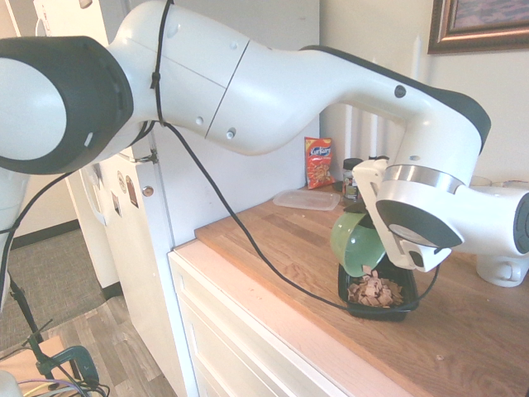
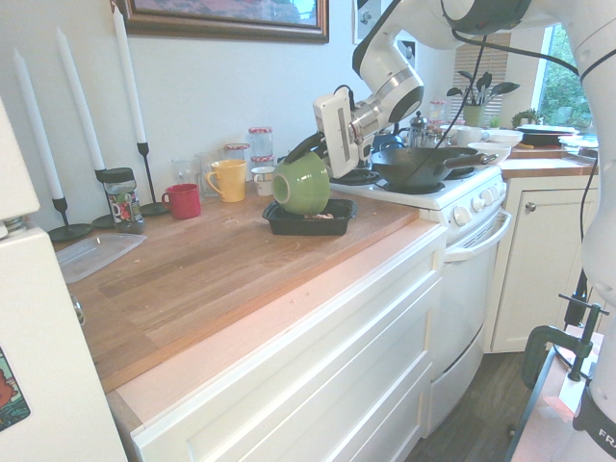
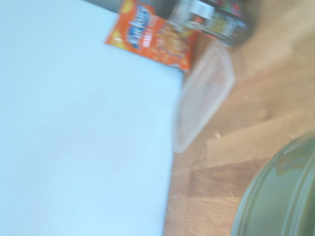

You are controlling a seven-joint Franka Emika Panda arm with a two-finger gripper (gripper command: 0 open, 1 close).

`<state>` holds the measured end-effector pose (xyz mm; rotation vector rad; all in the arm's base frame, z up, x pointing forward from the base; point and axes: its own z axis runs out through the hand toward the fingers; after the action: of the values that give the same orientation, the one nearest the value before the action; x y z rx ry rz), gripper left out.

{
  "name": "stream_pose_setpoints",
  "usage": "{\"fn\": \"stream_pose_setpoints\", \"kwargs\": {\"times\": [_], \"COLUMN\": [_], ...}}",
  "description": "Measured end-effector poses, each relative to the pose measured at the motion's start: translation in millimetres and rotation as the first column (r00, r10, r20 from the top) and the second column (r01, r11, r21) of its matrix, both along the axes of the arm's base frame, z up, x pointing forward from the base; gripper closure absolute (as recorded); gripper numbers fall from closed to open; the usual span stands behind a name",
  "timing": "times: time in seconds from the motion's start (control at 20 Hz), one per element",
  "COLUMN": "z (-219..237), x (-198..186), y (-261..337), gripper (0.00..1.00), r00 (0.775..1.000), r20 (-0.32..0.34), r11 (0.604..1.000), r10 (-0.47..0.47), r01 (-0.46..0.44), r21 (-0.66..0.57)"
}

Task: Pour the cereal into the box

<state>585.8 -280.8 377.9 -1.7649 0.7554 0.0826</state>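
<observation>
Green bowl [image 2: 301,185] is gripped at its rim by the gripper [image 2: 320,144], tipped steeply. Directly beneath lies the black box [image 1: 379,312], cereal [image 1: 374,290] heaped inside.

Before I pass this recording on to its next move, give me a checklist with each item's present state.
1. Green bowl held by the gripper: ok, its rim side is at the fingers.
2. Bowl tipped over the black box: ok, it lies well on its side above it.
3. Cereal in the box: ok, a heap of flakes lies there.
4. Bowl fully emptied: cannot tell, its inside is mostly hidden.
5. Box upright on the counter: ok.
6. Bowl set back down on the counter: not ok, it is up at the box.
</observation>
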Motion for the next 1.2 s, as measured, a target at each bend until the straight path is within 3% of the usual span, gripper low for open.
{"fn": "stream_pose_setpoints", "kwargs": {"times": [0.55, 0.7, 0.8, 1.0, 1.2], "z": [0, 7, 26, 71, 72], "x": [-1, 8, 18, 37, 45], "y": [0, 11, 32, 116, 220], "gripper": [1.00, 1.00, 1.00, 1.00, 1.00], "r00": [0.998, 0.999, 1.000, 0.996, 0.991], "r20": [0.063, 0.044, -0.002, -0.084, -0.123], "r11": [0.999, 0.998, 0.986, 0.918, 0.794], "r10": [0.015, 0.022, 0.025, 0.001, -0.043], "r01": [-0.017, -0.019, -0.025, -0.034, -0.041], "r21": [0.037, -0.059, -0.165, -0.395, -0.606]}}
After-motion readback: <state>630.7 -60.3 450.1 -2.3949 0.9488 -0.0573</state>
